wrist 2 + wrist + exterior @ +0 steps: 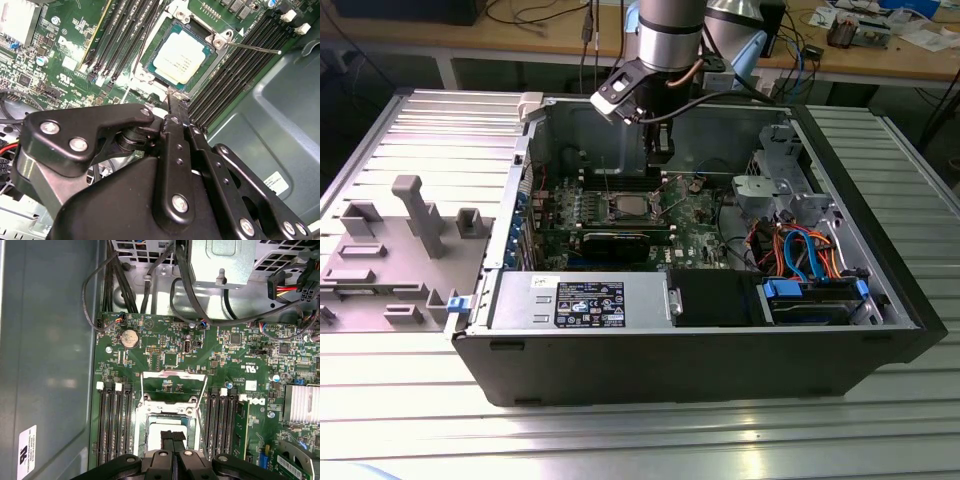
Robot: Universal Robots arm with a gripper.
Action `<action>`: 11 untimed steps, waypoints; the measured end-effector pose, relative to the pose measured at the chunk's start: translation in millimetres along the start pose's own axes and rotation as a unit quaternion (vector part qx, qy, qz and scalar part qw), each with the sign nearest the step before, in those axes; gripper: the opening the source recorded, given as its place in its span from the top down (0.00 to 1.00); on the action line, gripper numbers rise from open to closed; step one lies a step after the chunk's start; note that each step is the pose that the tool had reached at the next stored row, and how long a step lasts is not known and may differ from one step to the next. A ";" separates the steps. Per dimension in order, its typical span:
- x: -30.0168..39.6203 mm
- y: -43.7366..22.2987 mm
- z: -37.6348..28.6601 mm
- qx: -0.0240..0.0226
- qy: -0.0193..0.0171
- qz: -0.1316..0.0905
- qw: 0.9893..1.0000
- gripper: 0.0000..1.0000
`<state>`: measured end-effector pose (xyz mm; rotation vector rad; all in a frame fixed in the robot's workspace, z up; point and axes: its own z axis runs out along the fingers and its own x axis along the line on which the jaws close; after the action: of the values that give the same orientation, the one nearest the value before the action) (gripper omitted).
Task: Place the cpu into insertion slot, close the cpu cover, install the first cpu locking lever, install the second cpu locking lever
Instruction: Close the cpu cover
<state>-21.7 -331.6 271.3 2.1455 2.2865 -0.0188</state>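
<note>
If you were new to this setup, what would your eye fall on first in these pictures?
First, the black claw, shut, hovering close over the pale silver square cpu lying in the metal-rimmed insertion slot of the green circuit board. Beyond it, the thin silvery cpu cover is flipped open. In the exterior view, the grey robot arm reaches into an open black computer case on a ribbed metal table.

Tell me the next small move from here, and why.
Probably move the shut gripper to the raised edge of the cpu cover and tip it down. The cpu already lies in the insertion slot, its face bare, while the cover stands open beside it, so closing it seems due.
</note>
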 end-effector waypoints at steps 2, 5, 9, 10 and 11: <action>0.0 0.5 0.0 0.000 0.000 0.000 1.000 0.89; 0.0 0.9 0.0 0.000 0.000 0.000 1.000 0.89; -0.2 2.6 0.0 0.000 0.000 0.000 1.000 0.89; -0.2 2.7 0.0 0.000 0.000 0.000 1.000 0.89; -0.2 3.7 0.0 0.000 0.000 0.000 1.000 0.89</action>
<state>-18.1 -331.6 271.3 2.1454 2.2865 -0.0187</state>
